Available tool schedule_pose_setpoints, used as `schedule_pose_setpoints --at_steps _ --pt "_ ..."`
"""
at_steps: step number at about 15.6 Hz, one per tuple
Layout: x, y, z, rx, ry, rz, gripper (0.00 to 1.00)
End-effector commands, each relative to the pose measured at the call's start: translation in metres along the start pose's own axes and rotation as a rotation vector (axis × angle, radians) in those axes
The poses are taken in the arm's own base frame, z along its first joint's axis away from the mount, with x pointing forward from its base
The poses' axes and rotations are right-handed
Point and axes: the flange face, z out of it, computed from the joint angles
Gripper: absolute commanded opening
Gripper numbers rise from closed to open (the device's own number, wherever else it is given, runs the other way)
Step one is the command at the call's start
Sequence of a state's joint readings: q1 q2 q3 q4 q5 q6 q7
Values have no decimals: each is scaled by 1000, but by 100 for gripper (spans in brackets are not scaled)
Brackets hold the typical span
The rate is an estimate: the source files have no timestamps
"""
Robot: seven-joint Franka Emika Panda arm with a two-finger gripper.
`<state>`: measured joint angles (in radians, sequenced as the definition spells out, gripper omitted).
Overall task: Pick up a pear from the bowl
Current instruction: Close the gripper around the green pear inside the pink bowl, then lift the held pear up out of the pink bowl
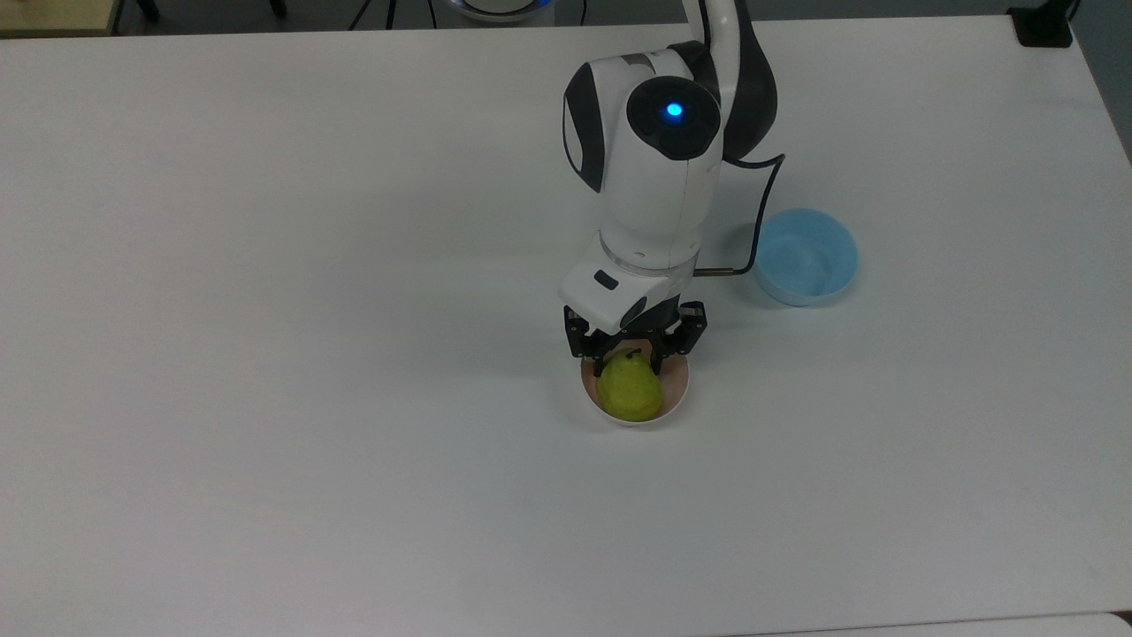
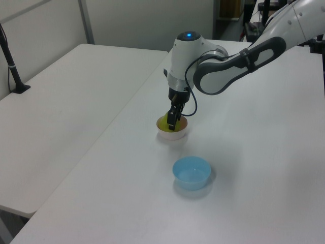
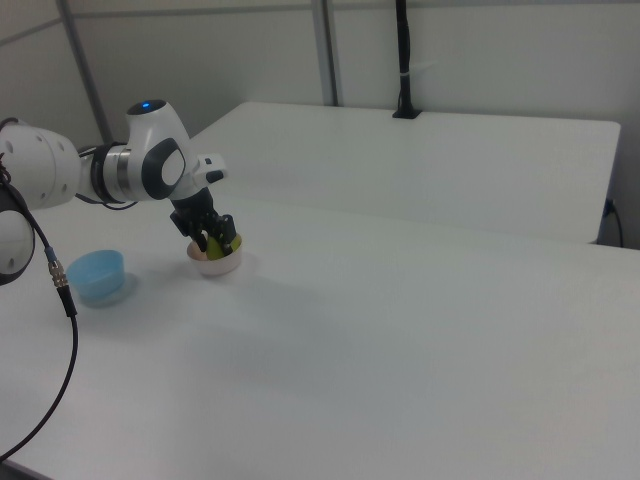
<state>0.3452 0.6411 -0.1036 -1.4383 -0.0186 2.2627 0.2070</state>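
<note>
White table (image 1: 265, 265) bears pink bowl (image 1: 676, 389) and blue bowl (image 1: 806, 257)

matt white table (image 1: 265, 354), smooth pink bowl (image 1: 679, 387), glossy white arm (image 1: 650, 195)

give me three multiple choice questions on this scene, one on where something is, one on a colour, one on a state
1. Where is the pear?
A. in the pale pink bowl
B. in the light blue bowl
C. on the bare table

2. What colour is the bowl that holds no fruit?
A. red
B. light blue
C. black

3. What is the end effector doing?
A. raised high above the table, shut on nothing
B. resting inside the light blue bowl
C. low over the pink bowl with its fingers on either side of the pear's top

Answers:
1. A, the top view shows the pear sitting inside the pale pink bowl.
2. B, the light blue bowl sits toward the top view's right with nothing in it.
3. C, the top view shows the dark fingers flanking the stem end of the pear, down at the bowl's rim.
</note>
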Motion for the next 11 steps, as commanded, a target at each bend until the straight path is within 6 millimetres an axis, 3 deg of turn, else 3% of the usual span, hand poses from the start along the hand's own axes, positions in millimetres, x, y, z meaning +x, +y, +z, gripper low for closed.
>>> schedule_pose_setpoints --at_steps 1,7,8,11 --pt "7 0 -20 -7 44 25 27" --pt "12 6 -97 33 122 43 26" --pt "8 10 -103 30 108 42 26" --pt "2 51 -126 10 78 62 26"
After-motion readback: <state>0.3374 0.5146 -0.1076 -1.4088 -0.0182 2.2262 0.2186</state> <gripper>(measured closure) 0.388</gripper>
